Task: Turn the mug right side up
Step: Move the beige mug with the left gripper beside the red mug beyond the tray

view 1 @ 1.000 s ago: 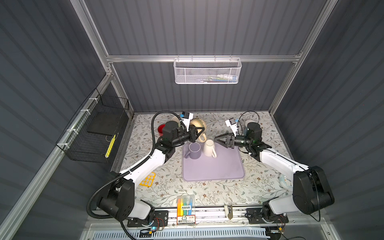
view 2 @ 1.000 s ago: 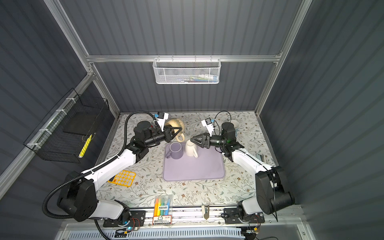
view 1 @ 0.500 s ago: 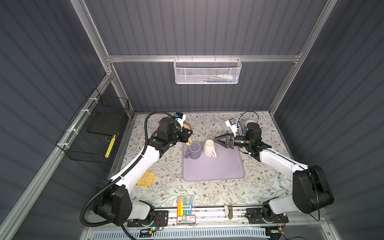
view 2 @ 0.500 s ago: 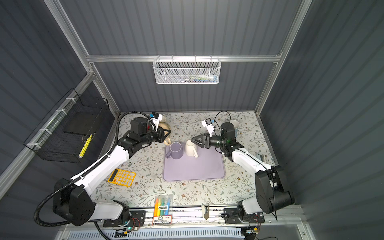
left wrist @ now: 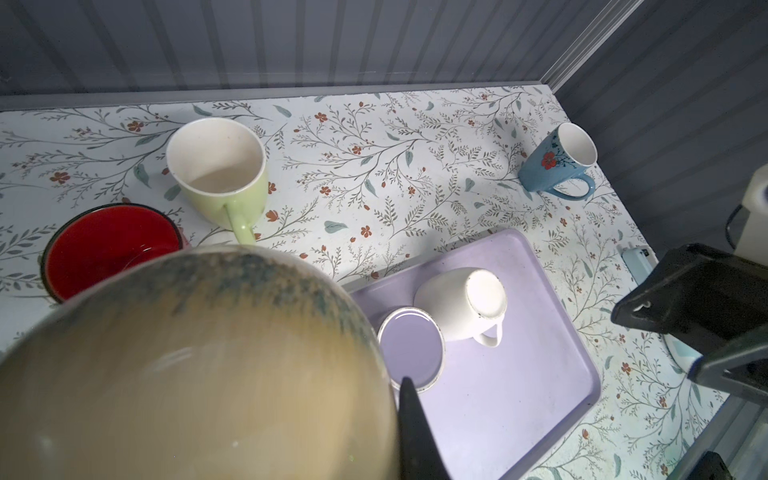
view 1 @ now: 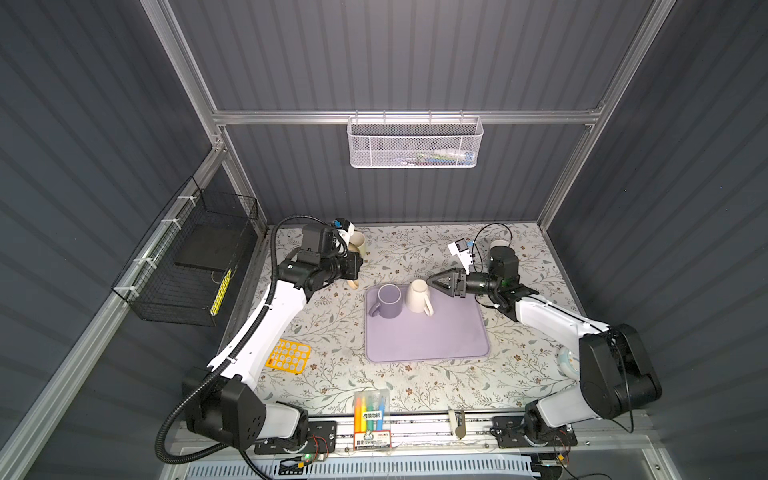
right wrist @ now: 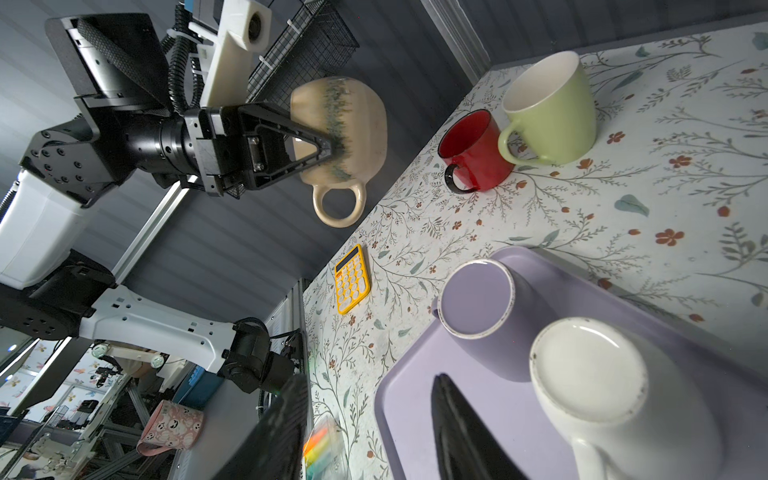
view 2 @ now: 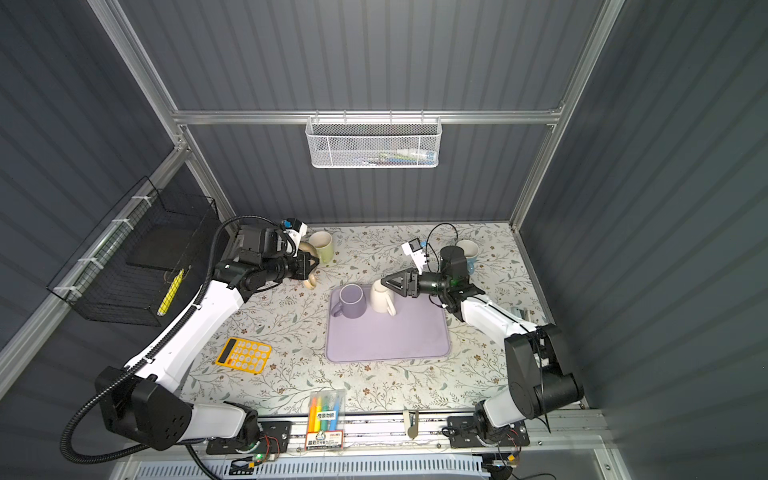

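**Work cell, both arms over the desk.** The desk [view 1: 332, 332] carries a pale covering printed with leafy sprigs and small red flowers. Dark grey ribbed walls [view 1: 374, 54] close in three sides, braced by aluminium rails [view 1: 407, 117]. A white mesh basket [view 1: 414, 143] hangs on the back wall and a black wire basket [view 1: 191, 266] on the left wall.

A lavender tray [view 1: 436, 336] lies at the middle of the desk. On the tray's far part a purple mug [view 1: 389, 301] and a white mug [view 1: 417, 296] stand base up, just beside each other.

The left pincer [right wrist: 328, 149] is closed on the speckled rim of the beige mug [right wrist: 340, 124]. It holds the mug clear of the desk near the far left corner, tipped so its mouth faces the pincer.

In that corner a green mug [view 2: 322, 246] and a red mug [right wrist: 473, 149] stand mouth up. A blue mug [left wrist: 555, 166] sits near the far right corner.

The right pincer [view 1: 430, 280] hangs just beside the white mug, its jaws apart and holding nothing.

A yellow calculator [view 2: 244, 355] lies toward the left edge. A marker pack [view 2: 326, 409] lies at the near edge.
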{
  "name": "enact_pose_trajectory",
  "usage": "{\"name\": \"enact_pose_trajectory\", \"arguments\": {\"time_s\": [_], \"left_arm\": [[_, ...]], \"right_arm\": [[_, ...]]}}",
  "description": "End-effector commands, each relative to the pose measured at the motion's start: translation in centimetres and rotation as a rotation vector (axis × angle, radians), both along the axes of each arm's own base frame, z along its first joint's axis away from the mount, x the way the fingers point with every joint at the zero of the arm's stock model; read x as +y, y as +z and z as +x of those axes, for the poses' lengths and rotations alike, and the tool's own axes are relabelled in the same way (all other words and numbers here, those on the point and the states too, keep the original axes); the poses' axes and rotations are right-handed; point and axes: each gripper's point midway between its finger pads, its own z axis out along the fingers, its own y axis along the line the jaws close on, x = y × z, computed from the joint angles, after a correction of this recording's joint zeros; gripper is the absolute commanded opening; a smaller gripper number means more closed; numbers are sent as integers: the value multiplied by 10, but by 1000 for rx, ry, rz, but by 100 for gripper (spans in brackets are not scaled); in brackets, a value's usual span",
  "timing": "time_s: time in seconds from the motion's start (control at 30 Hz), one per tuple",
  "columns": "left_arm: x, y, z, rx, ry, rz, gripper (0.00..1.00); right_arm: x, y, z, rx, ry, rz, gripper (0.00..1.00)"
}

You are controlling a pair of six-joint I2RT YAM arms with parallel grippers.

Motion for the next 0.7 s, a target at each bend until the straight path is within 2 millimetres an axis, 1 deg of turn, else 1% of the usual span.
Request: {"name": "enact_pose_trajectory", "arguments": {"time_s": [0.0,0.03,0.23,0.47,0.57,0.67], "left_arm": [[16,23,13,-67,16,44,0],[21,36,18,-91,28,48,0],[62,32,35,-41,103,108,0],[101,11,51,36,160,182,0],[113,1,57,63,185,202,0],[123,-14,63,100,208,232,0]], "right_arm": [[0,6,3,-23,8,19,51],[1,6,3,-22,9,19,51],[1,1,8,-13,-4,12,51],[-1,-8,15,8,-37,-20,51],[-3,-12,15,10,-52,-42,52],[-4,-17,15,15,-64,-61,52]]}}
